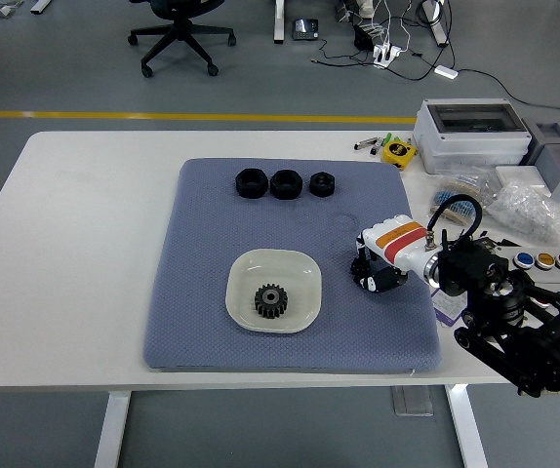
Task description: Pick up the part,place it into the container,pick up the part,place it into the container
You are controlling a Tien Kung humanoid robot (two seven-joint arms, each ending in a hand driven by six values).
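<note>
- The small black part [363, 269] sits on the mat right of centre in the frame, under the fingertips of your right hand [376, 271]; the fingers are curled down around it, but you cannot tell from this view whether they grip it yet or only cage it.
- One gear [271, 300] already lies in the cream dish [241, 268], just left of the hand, lower centre of the frame.
- To do this step well, I judge you should close firmly before lifting, rise straight up, then carry left only far enough to clear the dish's near rim and release low, so the part does not bounce onto the gear.
- Three black nuts [285, 183] stand in a row near the mat's upper edge, well apart from the hand.
- The blue-grey mat [202, 292] is textured and looks soft, so a small part should hardly slide.
- The white table [85, 244] carries a grey box [470, 132] and coloured buttons [548, 260] at the right.
- An office chair [178, 29] stands on the grey floor at the top of the frame.
- Your left hand is out of view.
</note>
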